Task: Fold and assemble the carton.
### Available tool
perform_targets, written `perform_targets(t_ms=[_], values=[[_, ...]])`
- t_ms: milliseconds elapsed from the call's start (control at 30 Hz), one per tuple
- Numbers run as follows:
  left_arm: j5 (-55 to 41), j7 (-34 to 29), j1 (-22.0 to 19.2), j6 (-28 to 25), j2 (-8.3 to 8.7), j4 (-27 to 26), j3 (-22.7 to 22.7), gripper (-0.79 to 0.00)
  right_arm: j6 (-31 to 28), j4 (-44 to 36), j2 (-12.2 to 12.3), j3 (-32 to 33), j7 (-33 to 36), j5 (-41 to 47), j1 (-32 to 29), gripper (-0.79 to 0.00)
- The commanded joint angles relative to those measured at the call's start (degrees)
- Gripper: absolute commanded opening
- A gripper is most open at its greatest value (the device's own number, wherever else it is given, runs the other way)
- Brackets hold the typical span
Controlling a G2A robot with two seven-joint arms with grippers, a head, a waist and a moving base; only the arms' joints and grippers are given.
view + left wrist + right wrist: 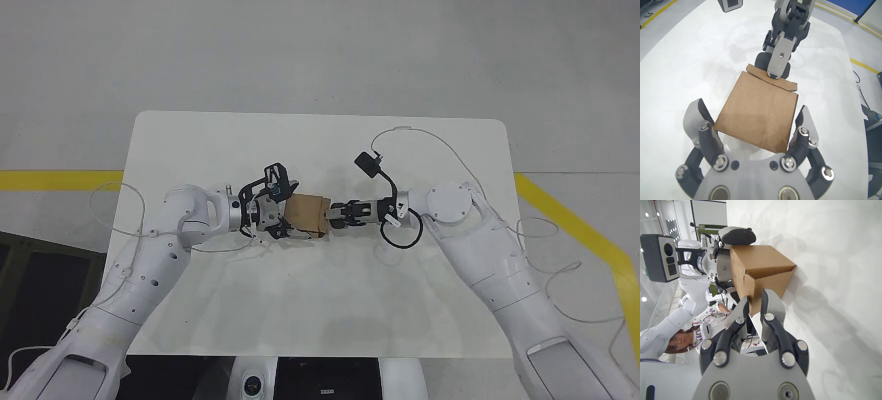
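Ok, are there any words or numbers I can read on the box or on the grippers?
None can be read.
The carton is plain brown cardboard, with no print on the sides that show.
The left gripper and the right gripper show screws but no letters or numbers.
The white table has no writing on it either.

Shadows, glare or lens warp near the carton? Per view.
Top view: faint shadows, no glare on the brown cardboard carton. Left wrist view: the wide lens curves the white table edge. Right wrist view: soft grey shadows beside the carton.
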Motion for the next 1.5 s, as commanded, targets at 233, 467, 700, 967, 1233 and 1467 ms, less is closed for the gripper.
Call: perform_targets(t_ms=[233,467,700,967,1233,1467], values=[[-0.02,0.01,0.23,0.14,0.01,-0.15,-0.01,0.0,1.17,-0.51,0.17,0.03,-0.39,-1.0,-0.09,-0.677],[-0.17,-0.06,0.27,0.05,0.02,-0.18,-0.03,0.0,1.98,-1.14,0.34,0.14,-0.43,-1.44,-0.34,-0.674],[-0.14,-0.17,0.25,-0.04,0.02,-0.15,0.01,0.0,1.64,-1.45,0.16,-0.6,0.14,-1.17,0.07,-0.674],[0.05,-0.02,0.39,0.0,0.05,-0.38,-0.06,0.0,0.86,-0.21,-0.61,-2.6,0.44,-0.64,1.91,-0.68],[0.04,0.01,0.44,0.03,0.07,-0.45,-0.17,0.0,-0.28,1.37,-1.06,-3.29,0.29,0.25,2.96,-0.656],[0.11,-0.06,0.43,-0.02,0.09,-0.24,-0.18,0.0,-1.41,-0.42,-0.17,-0.53,-0.58,1.31,0.64,-0.613]])
